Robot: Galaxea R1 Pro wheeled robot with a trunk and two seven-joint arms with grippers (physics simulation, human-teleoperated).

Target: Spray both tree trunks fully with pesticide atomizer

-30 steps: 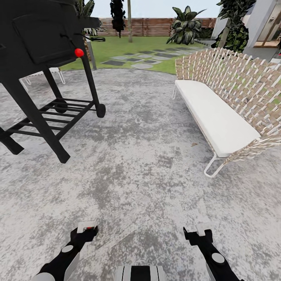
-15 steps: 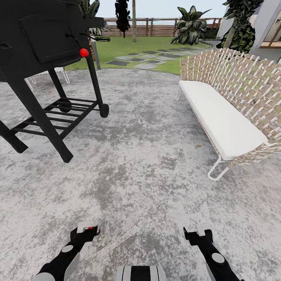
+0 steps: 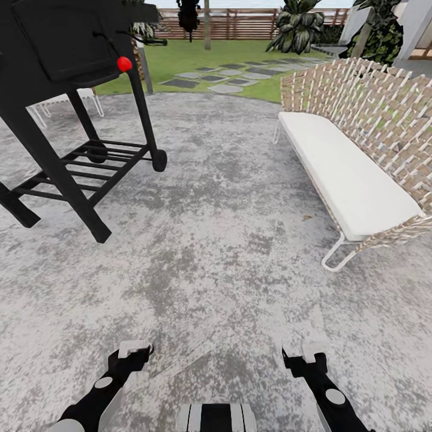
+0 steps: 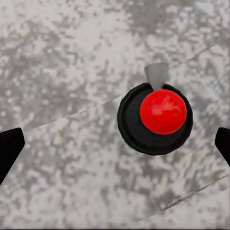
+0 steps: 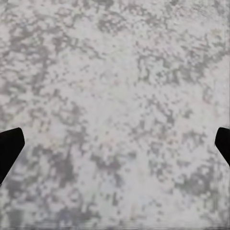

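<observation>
Bright, even daylight with hardly any cast shadows; wrist views look coarse and pixelated, head view bends at edges.

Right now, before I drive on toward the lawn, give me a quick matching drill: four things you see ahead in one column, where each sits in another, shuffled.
Things:
1. black barbecue grill on wheels
2. white-cushioned woven wicker sofa
3. grey stepping stones
4. brown slatted wooden fence

Places:
A. far back, behind the lawn
B. on the patio, ahead to the right
C. set in the grass
D. on the patio, ahead to the left

Pairs: 1-D, 2-B, 3-C, 4-A
</observation>
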